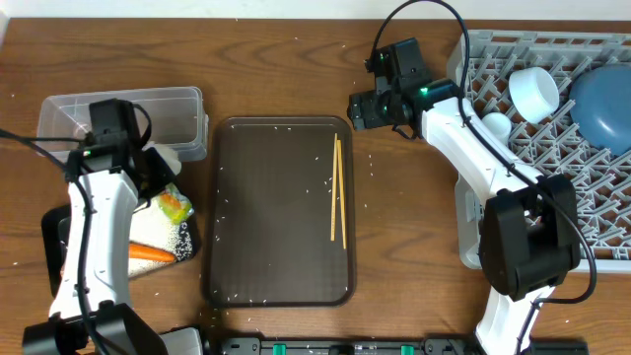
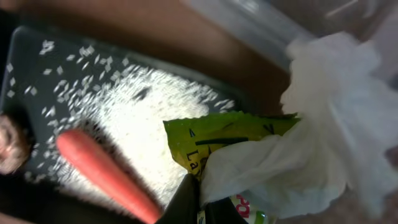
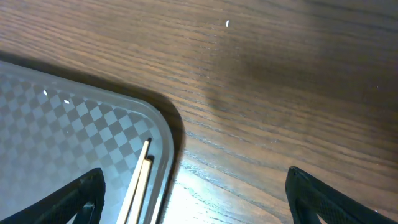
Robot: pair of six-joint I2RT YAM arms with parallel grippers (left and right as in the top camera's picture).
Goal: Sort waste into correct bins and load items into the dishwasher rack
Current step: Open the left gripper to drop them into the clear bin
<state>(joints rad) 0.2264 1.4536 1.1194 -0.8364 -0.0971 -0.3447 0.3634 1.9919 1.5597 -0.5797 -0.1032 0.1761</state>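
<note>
closely, left jaws pinched on crumpled white napkin (image 2: 323, 124), yellow-green wrapper (image 2: 230, 134) lettering partly legible, right jaws wide apart

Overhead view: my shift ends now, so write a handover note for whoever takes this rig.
Left claw: shut on the napkin, wrapper beside it, by the black tray.
Right claw: open, empty, above the chopsticks.
Done: carrot and rice in black tray; blue plate and a cup in the rack.
Left: bin napkin and wrapper; rack chopsticks.
</note>
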